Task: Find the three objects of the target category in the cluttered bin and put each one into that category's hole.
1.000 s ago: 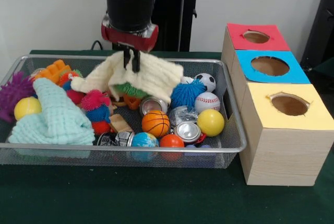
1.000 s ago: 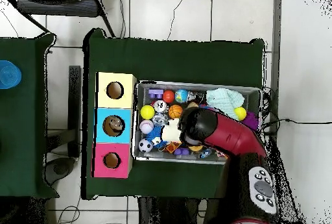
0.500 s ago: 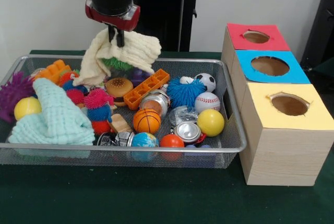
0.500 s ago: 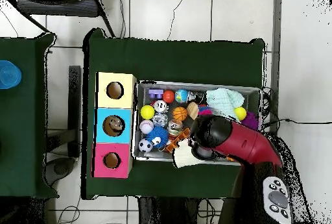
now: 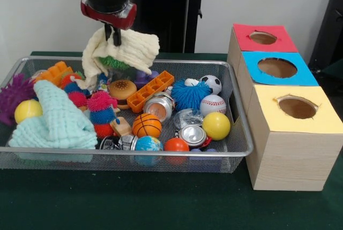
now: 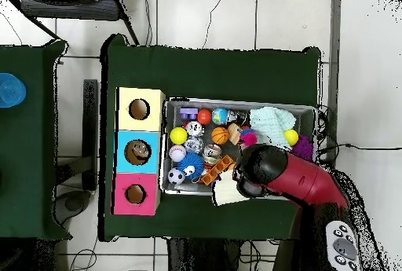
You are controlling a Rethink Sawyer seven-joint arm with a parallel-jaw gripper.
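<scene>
Gripper [image 5: 112,36] upper left, fingers pinching cream cloth [image 5: 126,52], green spiky toy [image 5: 114,62] half hidden beneath, arm cut off above

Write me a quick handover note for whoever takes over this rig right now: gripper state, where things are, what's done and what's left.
Gripper: shut on the cream cloth, holding it lifted over the far side of the wire bin. A green spiky toy hangs in the cloth's folds.
Bin: uncovered now are a toy burger, orange brick, cans, balls and spiky toys. A mint cloth covers one end.
Boxes: red, blue and yellow holes beside the bin. The overhead view shows something inside the blue one; I can't identify it.
Left: put the cloth aside, check under the mint cloth, then pick out the target objects.
</scene>
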